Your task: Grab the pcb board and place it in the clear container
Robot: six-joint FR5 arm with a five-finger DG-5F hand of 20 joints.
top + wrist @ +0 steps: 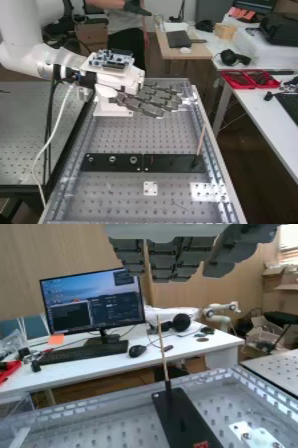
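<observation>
The hand is over the far part of the perforated bench, its dark fingers stretched out straight and nothing held. In the wrist view the hand hangs with its fingers extended. A circuit board with blue and silvery parts sits on top of the arm's wrist housing. Beyond the fingertips, by the bench's far right corner, is a transparent shape, partly behind the hand; its outline is hard to make out. Clear walls of a container stand at the bench edge in the wrist view.
Black plates lie across the bench, one with round fittings, the other bearing an upright thin rod. A small white plate lies nearer. Raised rails edge the bench. Red trays stand on the side table.
</observation>
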